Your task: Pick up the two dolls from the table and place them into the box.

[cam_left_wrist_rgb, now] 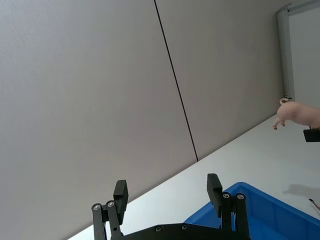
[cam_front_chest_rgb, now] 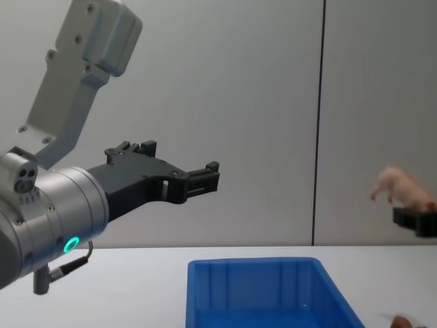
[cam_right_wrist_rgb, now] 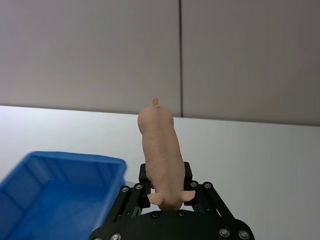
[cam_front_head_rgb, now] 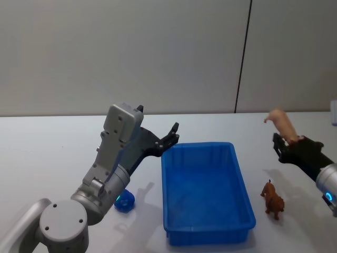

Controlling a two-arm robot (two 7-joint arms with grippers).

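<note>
The box (cam_front_head_rgb: 206, 193) sits mid-table, long side running near to far. It is bright blue plastic, rectangular, with a thick rim, upright ribs on its inner walls and a bare, smooth floor. The table (cam_front_head_rgb: 47, 142) is plain white, flat and smooth, and much wider than the box.

The pig (cam_right_wrist_rgb: 161, 150) is in the air, right of the box and toward its far end, well above the tabletop. It is pale pink and smooth, with a long plump body and a small nub at the end that points away from the wrist. The right gripper (cam_right_wrist_rgb: 165, 175) clamps it by the other end between black fingers (cam_right_wrist_rgb: 144, 176); most of the body sticks out past them.

The brown doll (cam_front_head_rgb: 273, 199) stands on the table just right of the box's right wall, near its near end. It is a small four-legged animal with a rough-looking reddish-brown surface.

The left gripper (cam_left_wrist_rgb: 167, 184) hangs above the box's far left corner. Its flat black fingers (cam_left_wrist_rgb: 120, 192) are spread wide with nothing between them. The arm behind it is grey metal with a round joint.

A small round blue thing (cam_front_head_rgb: 125, 201) lies on the table left of the box, partly hidden by that arm.
</note>
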